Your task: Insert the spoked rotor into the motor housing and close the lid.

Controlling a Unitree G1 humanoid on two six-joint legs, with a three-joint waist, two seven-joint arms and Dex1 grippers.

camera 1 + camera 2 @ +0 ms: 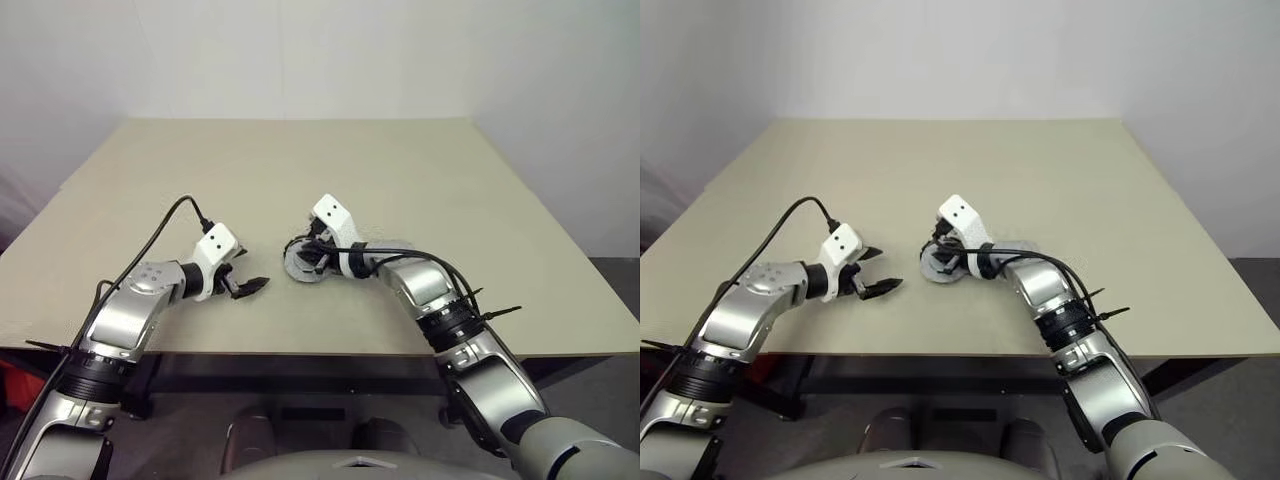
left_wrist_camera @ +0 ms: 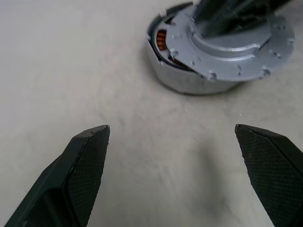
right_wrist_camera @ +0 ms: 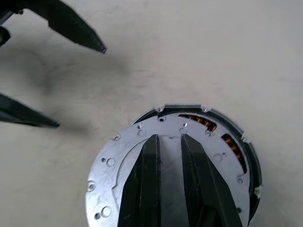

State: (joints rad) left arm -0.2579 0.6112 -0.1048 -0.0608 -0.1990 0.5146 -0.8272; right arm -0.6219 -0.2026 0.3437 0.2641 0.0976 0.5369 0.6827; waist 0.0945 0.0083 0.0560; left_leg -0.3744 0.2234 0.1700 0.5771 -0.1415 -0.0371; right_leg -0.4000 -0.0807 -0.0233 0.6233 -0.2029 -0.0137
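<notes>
The motor housing (image 2: pixel 189 85), a shallow silvery cup with a dark rim, stands on the table near its front middle. The spoked rotor lies inside it, and its copper coils (image 3: pixel 232 142) show through a gap. The lid (image 2: pixel 236 52), a flat grey disc, rests over the housing, shifted to one side and not flush. My right gripper (image 3: pixel 169 139) comes down on the lid's middle with its fingers nearly together, shut on the lid. Off to the left of the housing, my left gripper (image 1: pixel 250 285) stands wide open above the table with nothing between its fingers.
The beige table (image 1: pixel 400 170) stretches far behind and to both sides of the housing. Its front edge (image 1: pixel 330 352) runs close under both arms. A black cable (image 1: pixel 160 235) loops over my left forearm.
</notes>
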